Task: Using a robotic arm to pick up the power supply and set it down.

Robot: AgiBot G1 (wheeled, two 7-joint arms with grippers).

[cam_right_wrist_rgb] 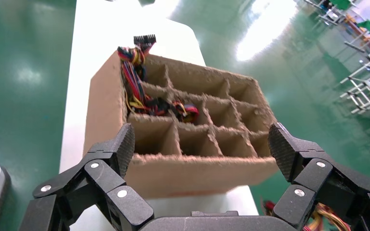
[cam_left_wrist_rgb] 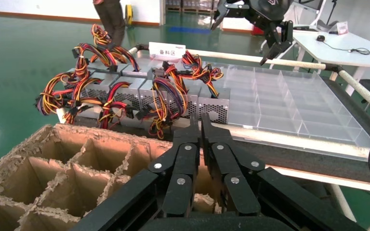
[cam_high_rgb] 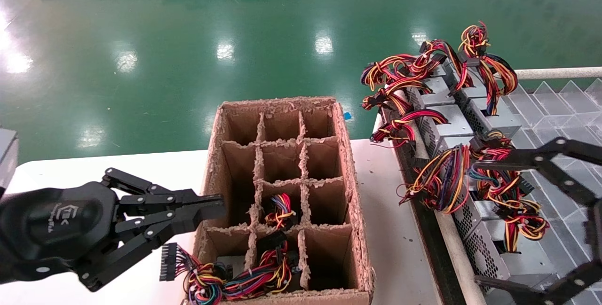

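Several grey power supplies (cam_high_rgb: 447,124) with tied red, yellow and black wire bundles (cam_high_rgb: 442,178) lie in a row on the rack at the right, also in the left wrist view (cam_left_wrist_rgb: 214,107). My right gripper (cam_high_rgb: 475,222) hangs wide open above the nearest ones, touching none. In the right wrist view the right gripper (cam_right_wrist_rgb: 203,144) holds nothing and faces the brown divider carton (cam_right_wrist_rgb: 197,168). My left gripper (cam_high_rgb: 219,204) is shut on nothing, its tips at the carton's left wall (cam_high_rgb: 211,187); the left wrist view shows the left gripper (cam_left_wrist_rgb: 197,121) with fingers pressed together.
The carton (cam_high_rgb: 356,211) stands on the white table (cam_high_rgb: 400,248). Wire bundles (cam_high_rgb: 281,211) lie in its near left and middle cells, and a black connector (cam_high_rgb: 168,261) hangs over its left side. A clear divided tray (cam_high_rgb: 555,107) lies on the rack. The green floor lies past the table's far edge.
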